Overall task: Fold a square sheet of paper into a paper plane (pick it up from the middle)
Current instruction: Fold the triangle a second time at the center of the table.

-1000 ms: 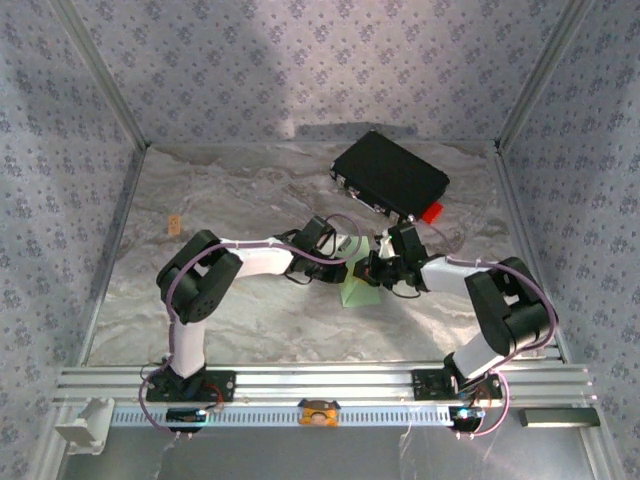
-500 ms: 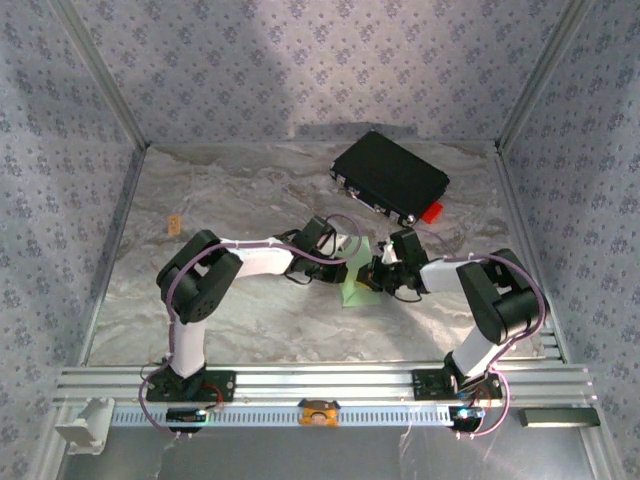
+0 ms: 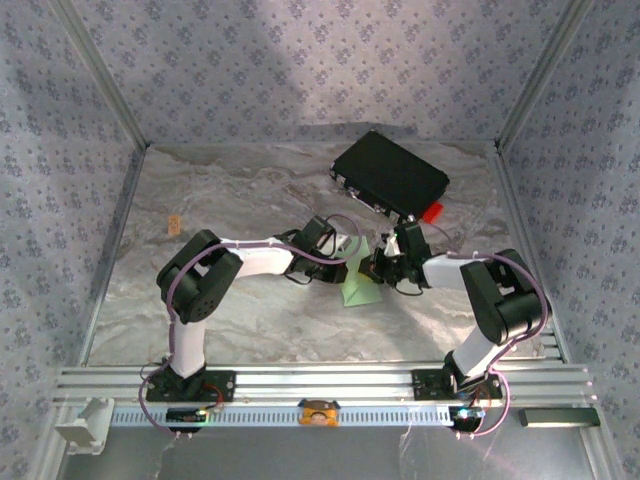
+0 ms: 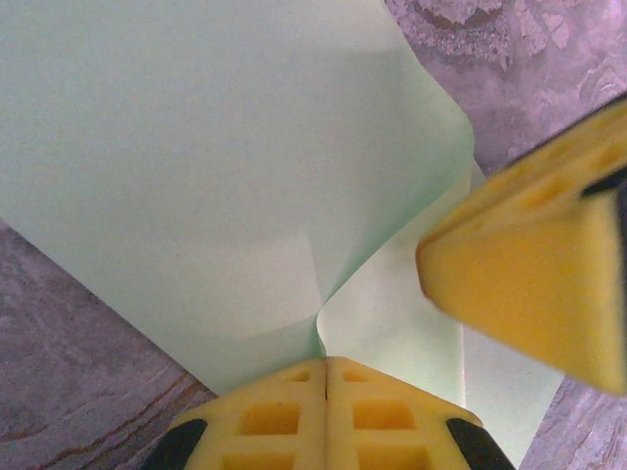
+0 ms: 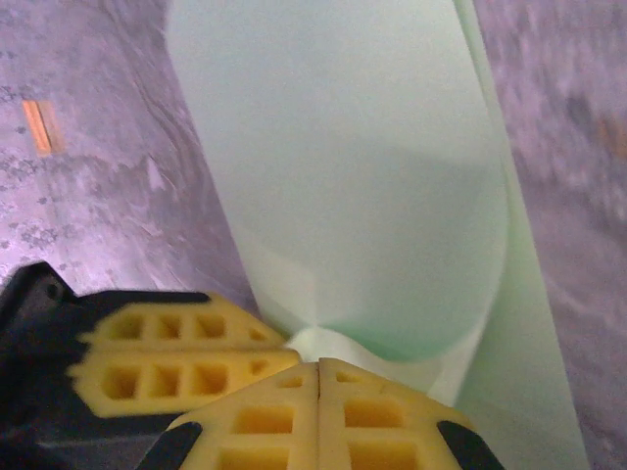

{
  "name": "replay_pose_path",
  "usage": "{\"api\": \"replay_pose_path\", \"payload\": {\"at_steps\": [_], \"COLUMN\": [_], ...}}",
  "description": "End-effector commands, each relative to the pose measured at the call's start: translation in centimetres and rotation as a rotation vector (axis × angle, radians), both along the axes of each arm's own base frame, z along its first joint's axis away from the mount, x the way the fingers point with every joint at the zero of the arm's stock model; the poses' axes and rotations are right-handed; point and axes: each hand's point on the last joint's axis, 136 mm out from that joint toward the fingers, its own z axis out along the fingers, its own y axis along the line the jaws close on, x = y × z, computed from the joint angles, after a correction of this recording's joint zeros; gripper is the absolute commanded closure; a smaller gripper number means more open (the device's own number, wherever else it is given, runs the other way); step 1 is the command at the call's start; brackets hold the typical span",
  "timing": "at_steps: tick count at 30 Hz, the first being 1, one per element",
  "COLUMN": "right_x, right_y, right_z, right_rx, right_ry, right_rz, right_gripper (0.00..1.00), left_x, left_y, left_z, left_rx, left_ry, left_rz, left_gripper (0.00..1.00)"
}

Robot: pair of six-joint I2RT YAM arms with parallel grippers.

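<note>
The square sheet of paper [image 3: 357, 284] is pale green and stands bent at mid-table between the two grippers. In the left wrist view the sheet [image 4: 216, 166] spreads ahead, and a crease in its near edge runs into my left gripper [image 4: 325, 360], which is shut on it. A yellow finger [image 4: 539, 284] of the right gripper hangs at that view's right. My right gripper [image 5: 320, 364] is shut on the sheet's near edge, where the paper [image 5: 353, 166] curls into a roll. The left gripper's fingers [image 5: 176, 357] sit close beside it. From above, the left gripper [image 3: 350, 246] and right gripper [image 3: 379, 267] meet over the paper.
A black rectangular case [image 3: 390, 172] lies at the back right with a small red tab [image 3: 432, 212] at its near corner. A small tan piece [image 3: 173, 223] lies at the left on the marble tabletop [image 3: 230, 190]. Patterned walls enclose three sides.
The right gripper has shifted slightly back and away from the left gripper, its elbow swinging in. The paper looks much the same. The left arm has barely moved.
</note>
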Motion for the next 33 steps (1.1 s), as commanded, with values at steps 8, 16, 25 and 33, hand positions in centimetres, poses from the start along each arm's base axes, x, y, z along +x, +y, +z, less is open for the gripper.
{"api": "replay_pose_path", "payload": {"at_steps": [8, 16, 25, 33], "right_x": [-1.3, 0.8, 0.9, 0.4], "right_y": [-2.9, -2.1, -3.2, -4.8], "right_z": [-4.7, -0.4, -2.7, -3.8], "right_rx": [-0.103, -0.01, -0.02, -0.039], "right_ry": [0.12, 0.023, 0.068, 0.093], "right_rz": [-0.073, -0.061, -0.081, -0.139], "right_gripper": [1.0, 1.0, 1.0, 1.0], "left_x": [-0.5, -0.5, -0.5, -0.5], "left_y": [1.1, 1.4, 1.4, 1.4], "left_z": [-1.6, -1.7, -1.9, -1.8], "left_rx": [0.055, 0.06, 0.057, 0.056], "left_ry": [0.037, 0.04, 0.042, 0.04], "left_rz": [-0.005, -0.004, -0.002, -0.002], "left_gripper": [1.0, 1.0, 1.0, 1.0]}}
